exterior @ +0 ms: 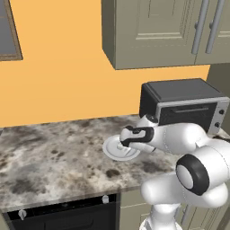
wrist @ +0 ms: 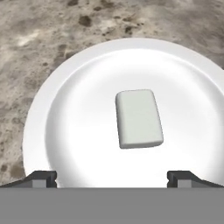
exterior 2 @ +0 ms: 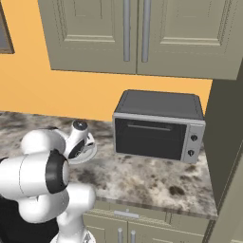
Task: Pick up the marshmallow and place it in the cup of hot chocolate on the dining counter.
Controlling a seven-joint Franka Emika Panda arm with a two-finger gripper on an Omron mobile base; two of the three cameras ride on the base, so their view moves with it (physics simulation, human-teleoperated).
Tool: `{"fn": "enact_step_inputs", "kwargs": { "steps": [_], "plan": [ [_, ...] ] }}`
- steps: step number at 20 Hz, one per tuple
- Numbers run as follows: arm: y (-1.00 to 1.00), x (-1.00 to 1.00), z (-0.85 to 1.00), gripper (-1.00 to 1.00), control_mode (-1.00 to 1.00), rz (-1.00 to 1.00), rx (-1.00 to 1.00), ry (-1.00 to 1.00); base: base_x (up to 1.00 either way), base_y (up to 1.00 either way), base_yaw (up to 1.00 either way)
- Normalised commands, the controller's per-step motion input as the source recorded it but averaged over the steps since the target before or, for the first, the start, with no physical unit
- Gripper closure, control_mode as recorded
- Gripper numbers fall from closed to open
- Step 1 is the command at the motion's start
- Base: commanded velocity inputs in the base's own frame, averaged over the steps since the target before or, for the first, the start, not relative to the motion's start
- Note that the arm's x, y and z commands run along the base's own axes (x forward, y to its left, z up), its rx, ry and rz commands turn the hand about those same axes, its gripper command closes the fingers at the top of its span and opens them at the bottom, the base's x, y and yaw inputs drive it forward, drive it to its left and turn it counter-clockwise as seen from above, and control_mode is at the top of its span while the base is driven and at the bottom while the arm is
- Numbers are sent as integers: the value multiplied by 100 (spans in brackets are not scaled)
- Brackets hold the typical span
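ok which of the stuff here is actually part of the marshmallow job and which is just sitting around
Part of the job:
- marshmallow, lying in the middle of the plate
- gripper, fingers spread wide, above the marshmallow, holding nothing

Just sitting around:
- plate, under the marshmallow, on the stone counter
- toaster oven
- wall cabinets

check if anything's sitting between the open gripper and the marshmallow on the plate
Nothing visible is in the way. In the hand view the marshmallow lies alone in the middle of the plate, and the open gripper has only bare plate between its tips and the marshmallow.
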Motion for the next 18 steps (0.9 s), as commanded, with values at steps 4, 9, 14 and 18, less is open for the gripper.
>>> {"fn": "enact_step_inputs", "kwargs": {
  "steps": [4,9,14,18],
  "plan": [
    [14,6,-15,-100,-100,0,0,0,0,0,0],
    [15,15,-2,-100,-100,0,0,0,0,0,0],
    [0,17,0,-100,-100,0,0,0,0,0,0],
    [0,23,-3,-100,-100,0,0,0,0,0,0]
  ]
}}
